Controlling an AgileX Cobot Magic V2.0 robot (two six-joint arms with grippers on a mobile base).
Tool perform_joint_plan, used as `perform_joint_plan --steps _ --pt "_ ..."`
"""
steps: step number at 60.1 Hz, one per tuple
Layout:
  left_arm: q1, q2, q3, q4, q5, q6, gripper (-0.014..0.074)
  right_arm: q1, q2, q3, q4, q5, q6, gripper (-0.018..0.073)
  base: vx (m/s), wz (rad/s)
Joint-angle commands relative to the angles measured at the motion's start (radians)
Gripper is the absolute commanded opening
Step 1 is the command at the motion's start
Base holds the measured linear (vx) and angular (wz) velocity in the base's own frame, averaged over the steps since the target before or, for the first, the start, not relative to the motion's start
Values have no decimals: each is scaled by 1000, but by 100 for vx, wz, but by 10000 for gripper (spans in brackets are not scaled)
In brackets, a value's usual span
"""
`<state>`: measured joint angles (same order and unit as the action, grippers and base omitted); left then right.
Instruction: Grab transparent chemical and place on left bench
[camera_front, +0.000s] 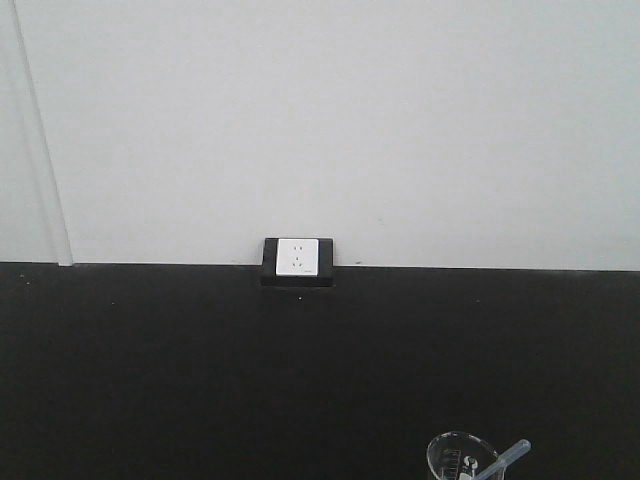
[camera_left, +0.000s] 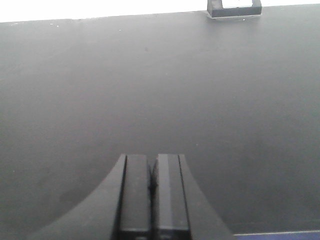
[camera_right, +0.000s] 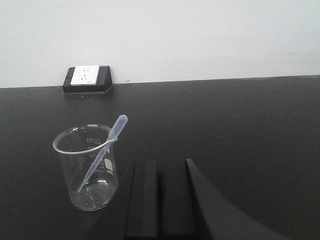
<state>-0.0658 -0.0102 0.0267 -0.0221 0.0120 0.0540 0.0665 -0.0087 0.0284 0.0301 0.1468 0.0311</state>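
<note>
The transparent chemical is a small clear glass beaker with printed marks and a pale dropper leaning over its rim. It stands upright on the black bench, just left of my right gripper, which is shut and holds nothing. In the front view only the beaker's rim and the dropper tip show at the bottom edge, right of centre. My left gripper is shut and empty, hovering over bare black bench. Neither gripper shows in the front view.
A white power socket in a black housing sits where the bench meets the white wall; it also shows as the socket in the right wrist view and as the socket housing in the left.
</note>
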Motion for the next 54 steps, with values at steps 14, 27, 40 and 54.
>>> perform_joint_plan --steps 14,27,40,54 --pt "-2 -19 16 -1 -78 -8 -3 1 -13 9 -6 -84 -3 -8 0 0" --pt "-2 -19 16 -1 -78 -8 -3 1 -13 6 4 -256 -3 -8 0 0" --pt "-2 -19 16 -1 -78 -8 -3 1 25 -122 98 -313 -8 -8 0 0" --pt "-2 -19 16 -1 -78 -8 -3 1 296 -358 99 -302 -31 -8 0 0"
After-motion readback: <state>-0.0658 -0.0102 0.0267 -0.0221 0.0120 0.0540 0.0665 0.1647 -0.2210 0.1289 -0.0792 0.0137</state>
